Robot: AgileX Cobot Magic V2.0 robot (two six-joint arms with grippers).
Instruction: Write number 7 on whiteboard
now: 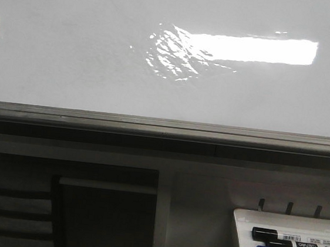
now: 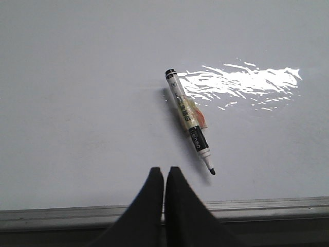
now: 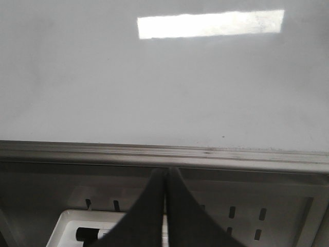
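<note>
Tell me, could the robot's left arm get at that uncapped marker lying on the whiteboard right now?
Probably yes. The marker lies uncapped against a small orange-yellow object on the whiteboard, just ahead of the left gripper, with nothing between them. But the fingers look closed together, so they would likely need to open first.

Left gripper [image 2: 164, 177] and right gripper [image 3: 165, 177]: matte black, smooth, tapering fingers; no visible markings.
</note>
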